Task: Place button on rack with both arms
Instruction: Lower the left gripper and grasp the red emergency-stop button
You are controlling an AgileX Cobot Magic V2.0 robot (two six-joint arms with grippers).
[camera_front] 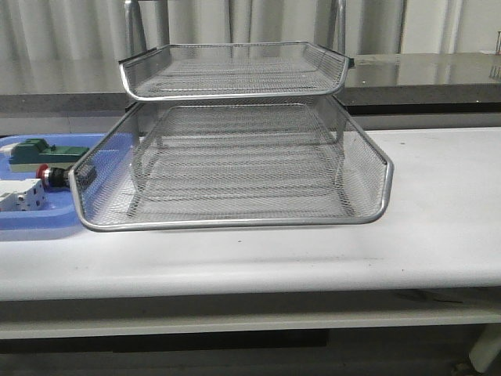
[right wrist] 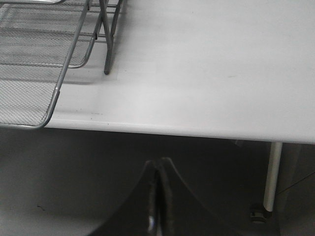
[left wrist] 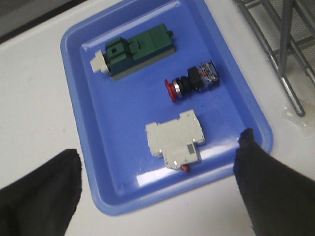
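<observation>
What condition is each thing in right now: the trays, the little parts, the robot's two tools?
Rack: lower tier slid forward, holding nothing; upper tier pushed back.
Button: lying on its side in the blue tray, untouched.
Green block: lying in the tray.
White block: lying flat in the tray.
Left tool: open, above the tray, holding nothing.
Right tool: shut, holding nothing, off the table's edge.
</observation>
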